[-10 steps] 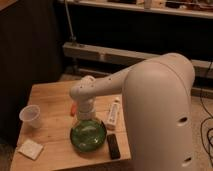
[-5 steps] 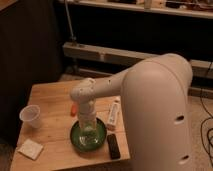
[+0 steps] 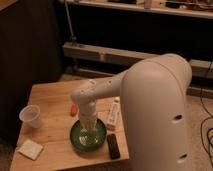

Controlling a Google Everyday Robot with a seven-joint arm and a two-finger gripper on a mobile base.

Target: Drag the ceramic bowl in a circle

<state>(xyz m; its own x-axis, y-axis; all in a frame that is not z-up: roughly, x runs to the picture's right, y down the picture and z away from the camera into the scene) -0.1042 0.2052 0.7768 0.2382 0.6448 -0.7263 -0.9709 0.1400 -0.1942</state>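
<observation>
Several things crowd the bowl, and that is where trouble could come from. The pale arm [image 3: 150, 110] bends down over the bowl, and its gripper [image 3: 89, 131] stands inside it, on or just above the floor; whether it is spread or closed I cannot tell. If it presses too lightly, it may slide around inside without the bowl following.

The wooden surface [image 3: 50, 95] ends just in front of the bowl, so a wide circle could push it over that edge.

The bowl [image 3: 75, 136], green and glossy, seems to hold nothing but the gripper. The clear cup [image 3: 30, 116], well to the bowl's left in the view, looks empty and is probably out of the path.

The white tube [image 3: 114, 115], just right of and behind the bowl, and the black remote [image 3: 113, 146], at or nearly at its right rim, would likely be shoved. A pale square [image 3: 31, 148] lies left of the bowl, apart from it. A small orange thing [image 3: 74, 108] just behind the bowl is also at risk.
</observation>
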